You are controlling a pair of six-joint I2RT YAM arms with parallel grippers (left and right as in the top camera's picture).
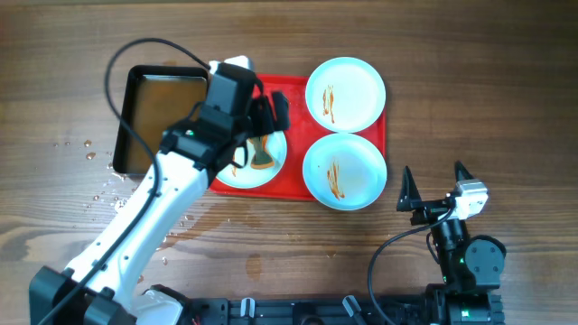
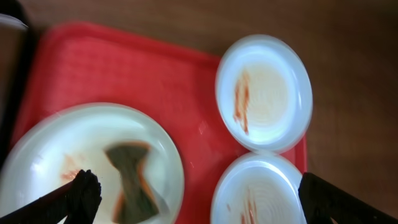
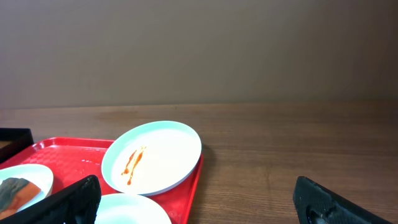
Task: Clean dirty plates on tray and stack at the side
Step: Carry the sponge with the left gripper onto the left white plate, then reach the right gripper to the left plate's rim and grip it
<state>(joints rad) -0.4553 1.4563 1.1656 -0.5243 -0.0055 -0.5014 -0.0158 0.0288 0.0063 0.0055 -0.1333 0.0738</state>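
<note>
The step in hand seems to be wiping the left plate (image 1: 237, 176) on the tray (image 1: 293, 185). A dark sponge (image 2: 130, 180) lies loose on it. The left gripper (image 2: 196, 190) hangs above, spread wide and holding nothing. It should descend straight, pinch the sponge at its middle, and rub the orange streaks without pushing the plate. The upper right plate (image 1: 345, 93) and the lower right plate (image 1: 344, 171) are also streaked. The right gripper (image 1: 433, 181) is spread and empty over the desk.

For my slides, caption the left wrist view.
Open left gripper above a sponge on one streaked plate; two more plates on the red tray.
</note>
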